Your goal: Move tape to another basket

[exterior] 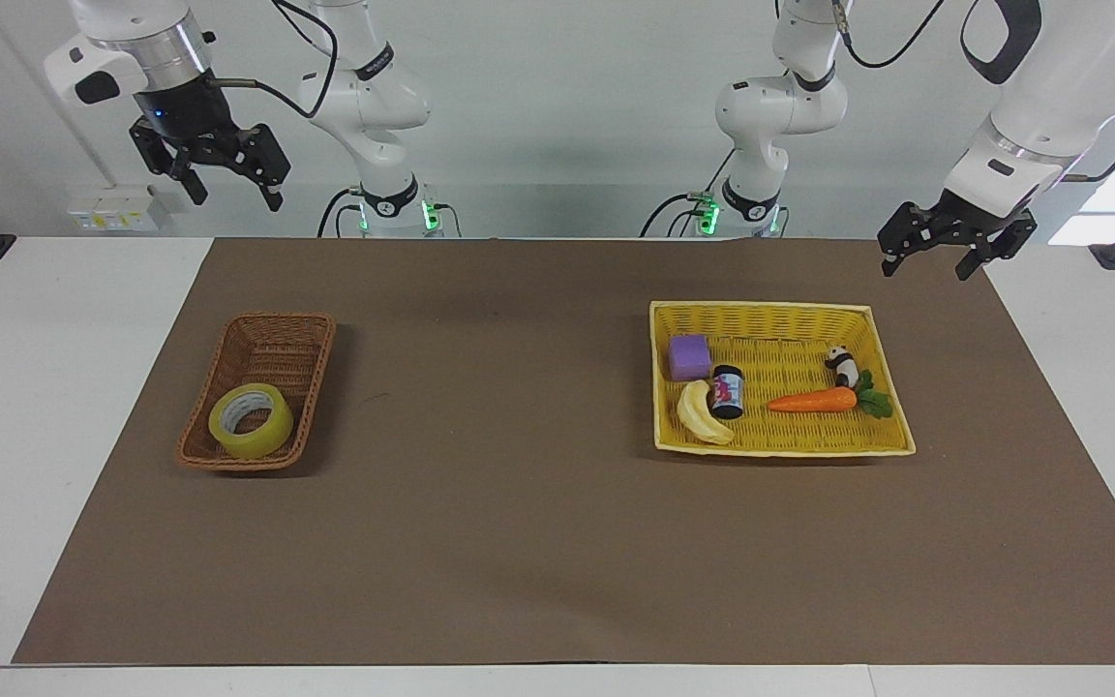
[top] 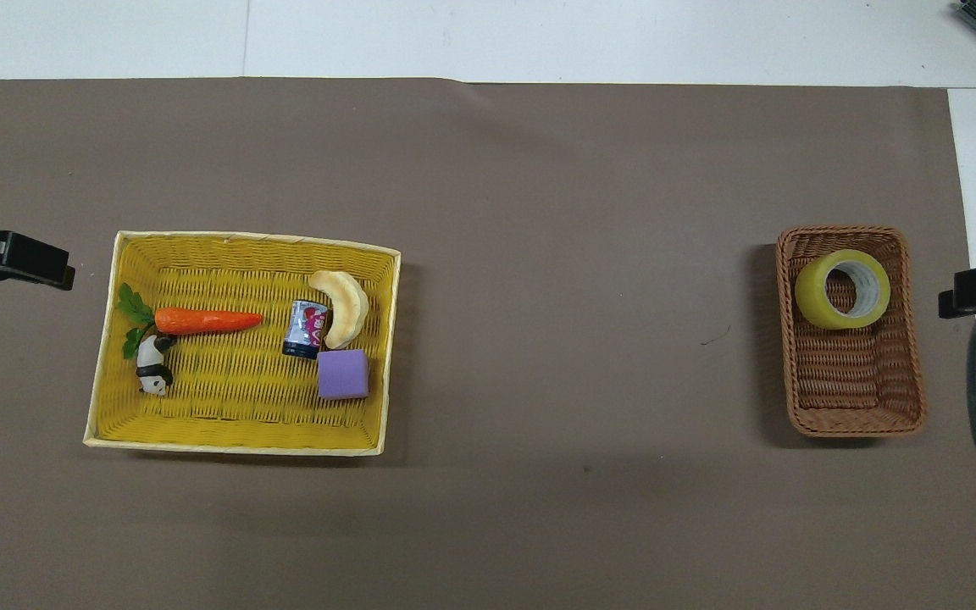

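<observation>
Tape (exterior: 250, 420) lies in the narrow brown basket (exterior: 267, 318), at the basket's end farther from the robots, tilted against the wicker wall with its pale core facing up. The basket stands on the bench (exterior: 519, 542) toward the right arm's end, well apart from the yellow basket (exterior: 761, 306) with its carrot, banana, panda, jar and purple block.

The right claw (exterior: 233, 192) hangs high above the bench end beside the brown basket, fingers spread and holding nothing. The left claw (exterior: 927, 266) waits over the bench end beside the yellow basket, also spread and empty.

I judge the roll to be where it belongs, so the job is to leave it alone. Keep both claws high and clear of the wicker rim, since a knock could tip so light a basket. Should the roll need lifting again, come straight down with one finger through the core and one outside it - the walls crowd it closely
</observation>
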{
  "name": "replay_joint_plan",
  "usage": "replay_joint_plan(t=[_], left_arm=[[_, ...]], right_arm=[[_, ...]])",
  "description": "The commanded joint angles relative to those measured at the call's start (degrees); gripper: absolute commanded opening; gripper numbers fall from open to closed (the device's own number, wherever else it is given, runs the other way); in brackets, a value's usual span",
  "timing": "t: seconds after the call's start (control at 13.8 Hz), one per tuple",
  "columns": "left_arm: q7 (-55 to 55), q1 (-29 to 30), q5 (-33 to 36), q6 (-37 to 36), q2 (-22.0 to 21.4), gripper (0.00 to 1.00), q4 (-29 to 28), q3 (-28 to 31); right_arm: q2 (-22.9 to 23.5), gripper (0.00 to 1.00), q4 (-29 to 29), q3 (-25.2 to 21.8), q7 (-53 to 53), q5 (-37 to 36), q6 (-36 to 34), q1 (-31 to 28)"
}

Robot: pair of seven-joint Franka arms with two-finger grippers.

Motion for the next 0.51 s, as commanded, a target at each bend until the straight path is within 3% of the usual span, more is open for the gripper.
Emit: replay_joint_plan(t=[0.0, 0.43], left_arm=[[0.3, 0.8, -0.9, -0.7, 0.2, 1.00, 0.7, -0.3], [0.5, 0.8, -0.9, -0.8, 0.2, 1.00, 0.7, -0.3]], right_arm=[[0.6, 1.00, 1.1, 0.2, -2.3, -1.5, -0.9, -0.1], [0.3, 1.00, 0.8, 0.2, -2.0, -1.1, -0.3, -0.1]])
